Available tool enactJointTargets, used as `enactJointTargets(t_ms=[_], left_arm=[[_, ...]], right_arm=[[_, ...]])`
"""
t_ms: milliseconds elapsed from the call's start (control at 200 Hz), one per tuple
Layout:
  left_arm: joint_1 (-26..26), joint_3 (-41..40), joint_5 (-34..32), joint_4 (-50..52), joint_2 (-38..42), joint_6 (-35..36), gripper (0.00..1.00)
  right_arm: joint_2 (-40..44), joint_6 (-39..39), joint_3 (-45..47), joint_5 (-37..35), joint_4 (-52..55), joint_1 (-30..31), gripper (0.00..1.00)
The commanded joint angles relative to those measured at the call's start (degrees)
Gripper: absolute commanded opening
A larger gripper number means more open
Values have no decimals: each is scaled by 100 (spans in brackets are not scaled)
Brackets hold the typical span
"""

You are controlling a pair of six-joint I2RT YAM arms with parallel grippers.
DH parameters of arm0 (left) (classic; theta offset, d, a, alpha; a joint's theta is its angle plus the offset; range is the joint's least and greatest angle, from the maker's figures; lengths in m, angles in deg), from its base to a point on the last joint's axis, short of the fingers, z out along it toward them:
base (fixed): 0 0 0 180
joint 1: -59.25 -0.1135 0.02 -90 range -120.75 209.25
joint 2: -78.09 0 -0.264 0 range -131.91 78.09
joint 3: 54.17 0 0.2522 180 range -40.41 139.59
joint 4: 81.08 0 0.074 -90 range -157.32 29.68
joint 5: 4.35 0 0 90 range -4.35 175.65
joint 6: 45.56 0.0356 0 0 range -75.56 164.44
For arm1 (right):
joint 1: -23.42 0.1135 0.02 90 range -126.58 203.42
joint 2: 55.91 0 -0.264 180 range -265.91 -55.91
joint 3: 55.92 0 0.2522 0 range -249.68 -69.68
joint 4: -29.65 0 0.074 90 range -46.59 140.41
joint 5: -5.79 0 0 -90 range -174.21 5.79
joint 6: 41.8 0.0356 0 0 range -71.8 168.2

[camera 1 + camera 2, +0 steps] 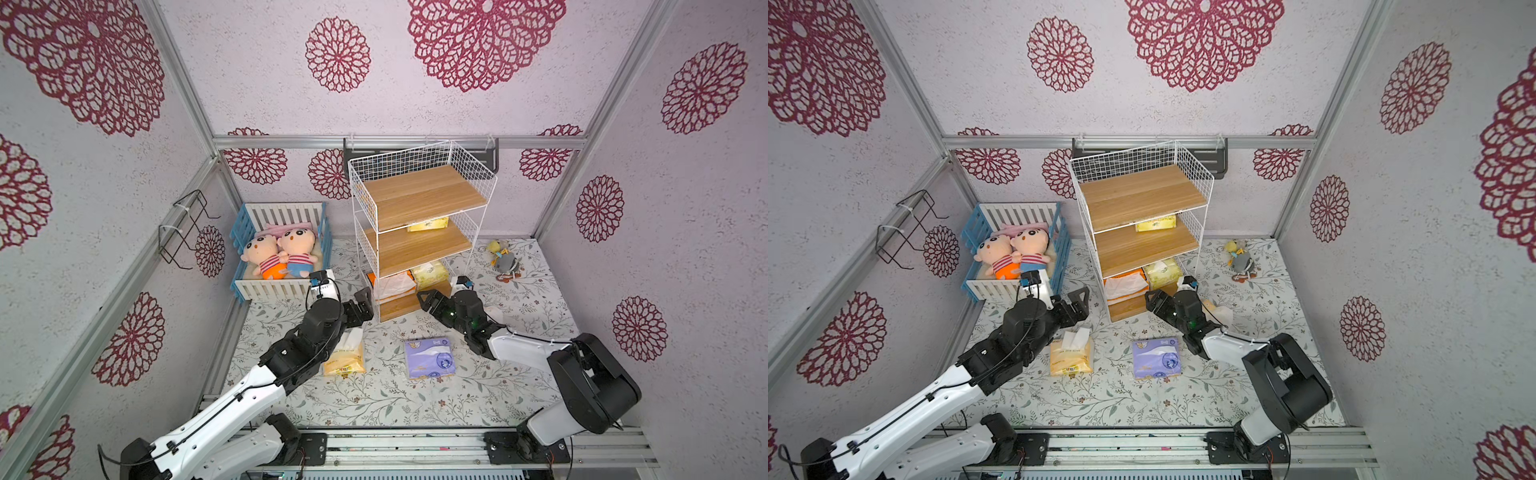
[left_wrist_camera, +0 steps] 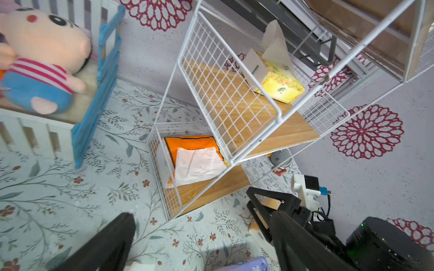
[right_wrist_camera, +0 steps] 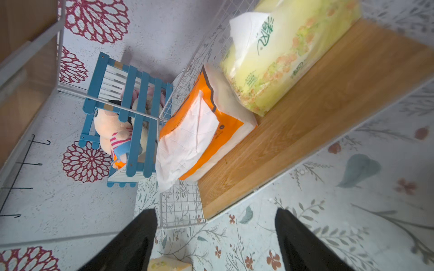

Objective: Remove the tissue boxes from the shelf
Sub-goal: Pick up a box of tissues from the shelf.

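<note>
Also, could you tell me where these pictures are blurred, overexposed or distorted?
In both top views, sharp, with wide-angle stretch toward the edges; in the left wrist view, the plush doll has a blown-out face and the left gripper is out of focus; in the right wrist view, the yellow-green tissue pack and the shelf board are mostly sharp.
</note>
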Motion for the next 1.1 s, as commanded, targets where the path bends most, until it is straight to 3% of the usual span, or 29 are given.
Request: enactJointTargets(t_ms=[0,435,1096], left_arm=[[-76,-213,-398,331,289,-48,97],[-634,-335,193,406,214,53,97],[-914,-888,277,498,924,-83,97]], right_arm=[[-278,188,-404,-80,-363,-21,84],[-1327,325,-1433,-484,179,-16,77],[-2448,303,-2653,-566,727,22,73]])
